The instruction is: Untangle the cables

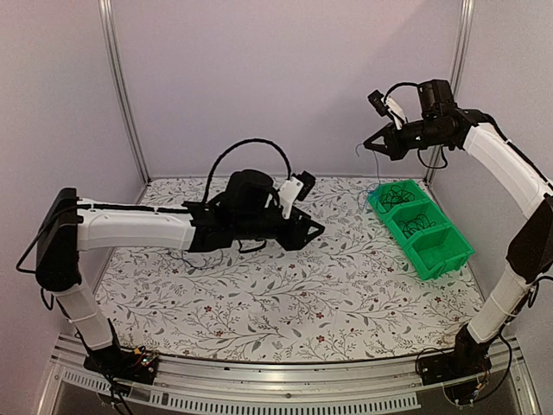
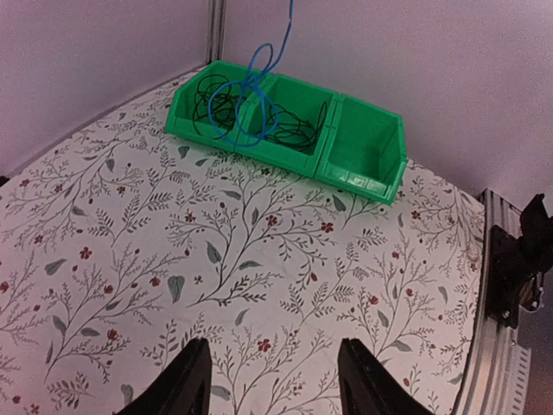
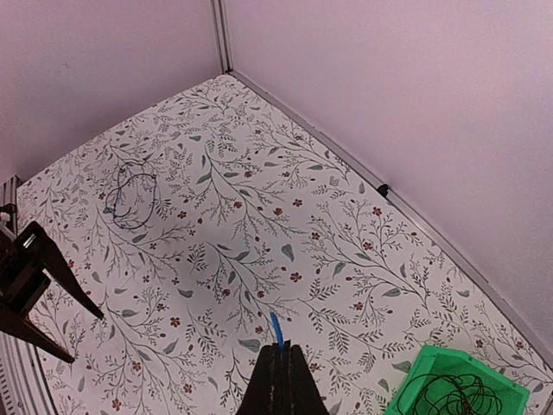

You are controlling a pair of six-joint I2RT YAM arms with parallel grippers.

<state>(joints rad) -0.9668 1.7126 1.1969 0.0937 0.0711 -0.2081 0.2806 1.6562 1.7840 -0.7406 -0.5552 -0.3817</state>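
The right hand [image 3: 276, 354] was seen closed on the thin blue flexible cable [image 2: 259, 82], raised high above the green plastic bin with three compartments [image 2: 363, 173]. The lower part of this cable hung in loose loops, clear of the thin black cables [image 2: 220, 108] lying in the far and middle compartments. With a further pull, only this cable would move. The thin cable could also slip from the closed fingers. The left hand [image 2: 272, 346] was open and empty over the floral-patterned tabletop [image 2: 130, 259], where one small blue-grey cable coil [image 3: 130, 194] lay apart.
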